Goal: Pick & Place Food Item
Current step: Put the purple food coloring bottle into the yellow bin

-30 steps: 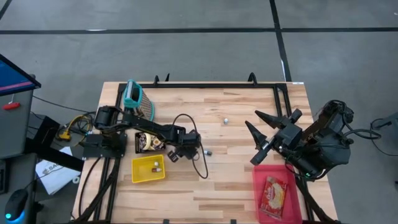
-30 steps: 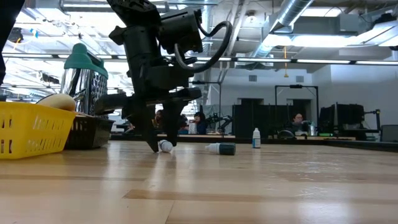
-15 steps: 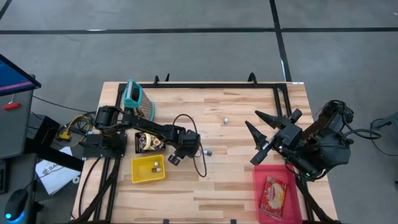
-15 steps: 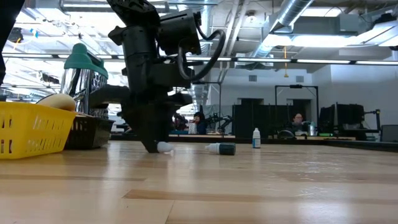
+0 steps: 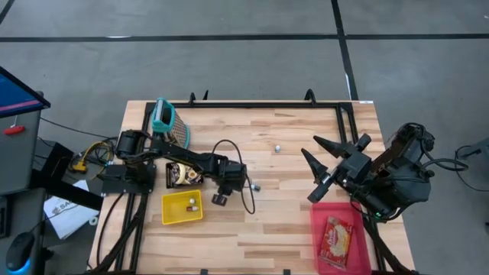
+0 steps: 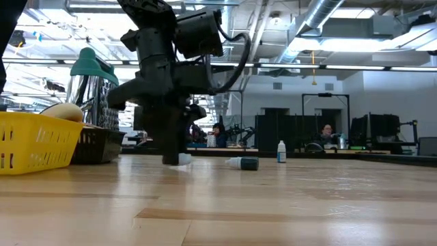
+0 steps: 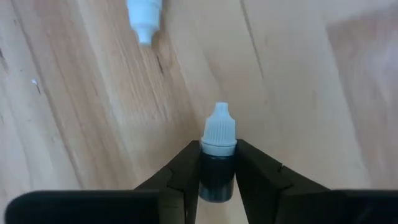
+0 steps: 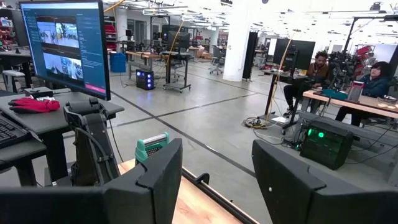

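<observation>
A small dropper bottle (image 7: 217,163) with a dark body and a white cap lies on the wooden table, and my left gripper (image 7: 217,180) is shut on it. In the high view the left gripper (image 5: 229,183) stands left of the table's middle and hides the bottle. In the low view only the bottle's white cap (image 6: 183,160) shows beside the fingers. A second small bottle (image 5: 254,186) lies just to the right. My right gripper (image 5: 321,164) hangs open, high over the table's right side, holding nothing. My left gripper pinches the bottle's dark body (image 7: 217,177) between its two fingers, one on each side, below the white cap. The fingers come steeply from above and lie across the bottle. The bottle lies on the table with its cap pointing away from the wrist.
A yellow basket (image 5: 182,208) with small items sits at the near left. Behind it are a black basket (image 5: 182,174) and a teal-handled grater (image 5: 170,122). A red tray (image 5: 340,237) with a food pack sits at the near right. A third small bottle (image 5: 278,147) stands farther back.
My left gripper has rolled about its own pointing line while staying over the same spot. The bottle has stayed on the table between the fingers.
</observation>
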{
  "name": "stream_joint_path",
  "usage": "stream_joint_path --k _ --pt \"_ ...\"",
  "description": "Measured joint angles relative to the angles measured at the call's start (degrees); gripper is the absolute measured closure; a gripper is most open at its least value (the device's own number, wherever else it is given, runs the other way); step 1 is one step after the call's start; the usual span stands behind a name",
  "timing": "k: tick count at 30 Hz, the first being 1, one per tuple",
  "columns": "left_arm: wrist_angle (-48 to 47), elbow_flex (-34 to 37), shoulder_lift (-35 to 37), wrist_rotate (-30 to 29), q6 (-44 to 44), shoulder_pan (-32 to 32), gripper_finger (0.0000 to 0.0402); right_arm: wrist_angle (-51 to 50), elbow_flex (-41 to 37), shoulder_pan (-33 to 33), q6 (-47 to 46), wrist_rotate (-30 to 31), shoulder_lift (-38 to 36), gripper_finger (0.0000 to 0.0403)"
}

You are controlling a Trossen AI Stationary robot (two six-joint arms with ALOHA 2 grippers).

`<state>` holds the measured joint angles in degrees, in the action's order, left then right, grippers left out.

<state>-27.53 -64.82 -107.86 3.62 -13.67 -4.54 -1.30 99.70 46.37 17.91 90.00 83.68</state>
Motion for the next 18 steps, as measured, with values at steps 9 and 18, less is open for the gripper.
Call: stream_joint_path --k 9,18 --pt "4.13 -0.02 4.52 3.60 13.22 -0.11 0.0325 0.00 0.00 0.00 0.04 0.00 -0.02 0.0216" --pt "-5.79 -0.04 16.50 2.70 17.30 -1.41 0.0321 -0.47 0.00 0.00 0.04 0.00 0.00 0.0216"
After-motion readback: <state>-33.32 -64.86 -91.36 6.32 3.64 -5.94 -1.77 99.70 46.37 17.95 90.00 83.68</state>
